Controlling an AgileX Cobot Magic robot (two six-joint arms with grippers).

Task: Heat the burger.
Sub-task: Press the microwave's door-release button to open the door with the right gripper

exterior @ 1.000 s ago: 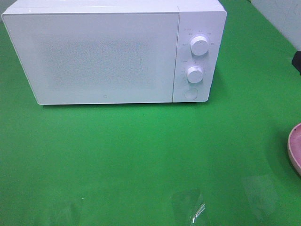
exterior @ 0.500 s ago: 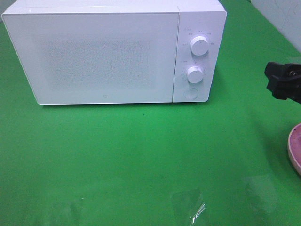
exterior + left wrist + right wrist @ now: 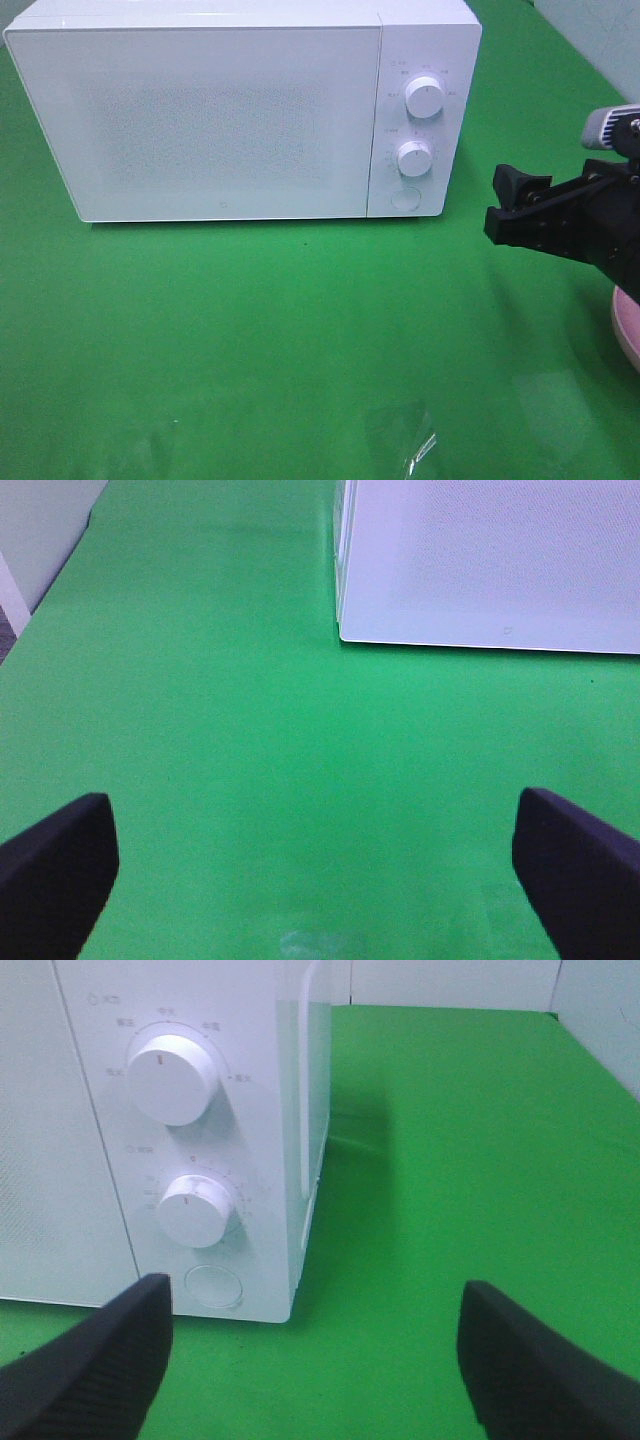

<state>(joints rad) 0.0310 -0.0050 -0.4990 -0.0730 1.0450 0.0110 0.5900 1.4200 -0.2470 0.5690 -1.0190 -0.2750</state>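
Right now my R gripper (image 3: 512, 205) hangs near the right edge of the green tabletop (image 3: 300, 330), claw spread wide w/ nothing btwn the fingers. It's aimed at the microwave (image 3: 220, 120) control panel but sits apart from it. The microwave stands along the far edge, door closed. A pink plate (image 3: 628, 340) peeks out at the right edge, partly hidden by the arm. My L gripper (image 3: 320, 880) is spread too, empty, over the green top near the microwave's front corner. Can't see the burger in any view.
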